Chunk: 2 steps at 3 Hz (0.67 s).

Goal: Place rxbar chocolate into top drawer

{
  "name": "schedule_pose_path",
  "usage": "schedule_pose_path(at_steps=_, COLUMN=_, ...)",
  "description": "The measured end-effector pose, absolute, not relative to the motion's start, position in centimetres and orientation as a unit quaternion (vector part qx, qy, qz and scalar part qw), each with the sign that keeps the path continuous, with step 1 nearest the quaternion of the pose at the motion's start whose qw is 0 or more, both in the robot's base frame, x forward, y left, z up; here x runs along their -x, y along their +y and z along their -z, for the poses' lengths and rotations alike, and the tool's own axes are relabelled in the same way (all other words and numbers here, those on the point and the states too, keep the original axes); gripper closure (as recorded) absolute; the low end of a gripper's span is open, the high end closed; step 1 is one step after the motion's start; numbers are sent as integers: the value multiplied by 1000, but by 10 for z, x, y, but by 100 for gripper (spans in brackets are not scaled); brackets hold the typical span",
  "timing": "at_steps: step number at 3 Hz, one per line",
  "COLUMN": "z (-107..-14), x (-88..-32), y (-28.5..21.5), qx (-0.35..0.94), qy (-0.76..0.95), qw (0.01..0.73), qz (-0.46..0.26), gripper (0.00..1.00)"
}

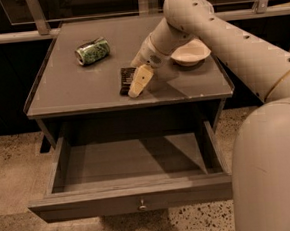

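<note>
Camera view: my gripper (137,85) hangs low over the tabletop (68,96), its tip slanting down toward 7 o'clock. From this angle I cannot tell how far it is open, nor whether it has hold of anything. It overlaps the right-hand edge of the rxbar chocolate (126,80), but I cannot tell whether it is touching the bar or just above it.

The bar lies flat on the table at my gripper's 9 o'clock. It is a small dark rectangle with pale markings too small to read, its long side running from front to back.

At 10 o'clock, well apart from the bar, a crushed green can (93,51) lies on its side. At 2 o'clock a shallow white bowl (190,52) sits on the table, partly behind my arm (218,29).

At 6 o'clock, under the tabletop, the top drawer (92,208) stands pulled out, with a small round knob (142,206) centred on its front panel. The speckled floor (13,168) shows beside it.
</note>
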State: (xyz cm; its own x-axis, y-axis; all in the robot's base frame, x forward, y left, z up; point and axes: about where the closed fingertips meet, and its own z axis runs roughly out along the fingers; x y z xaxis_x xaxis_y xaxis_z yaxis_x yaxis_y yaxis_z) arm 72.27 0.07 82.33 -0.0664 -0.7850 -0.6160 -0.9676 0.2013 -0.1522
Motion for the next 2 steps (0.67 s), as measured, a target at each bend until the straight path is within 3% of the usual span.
schedule_pose_path(at_steps=1, z=-827, x=-725, y=4, qx=613, qy=716, qw=295, qz=-157, gripper=89)
schedule_pose_path(at_steps=2, z=-832, x=-725, y=4, qx=613, qy=716, qw=295, qz=-157, gripper=100)
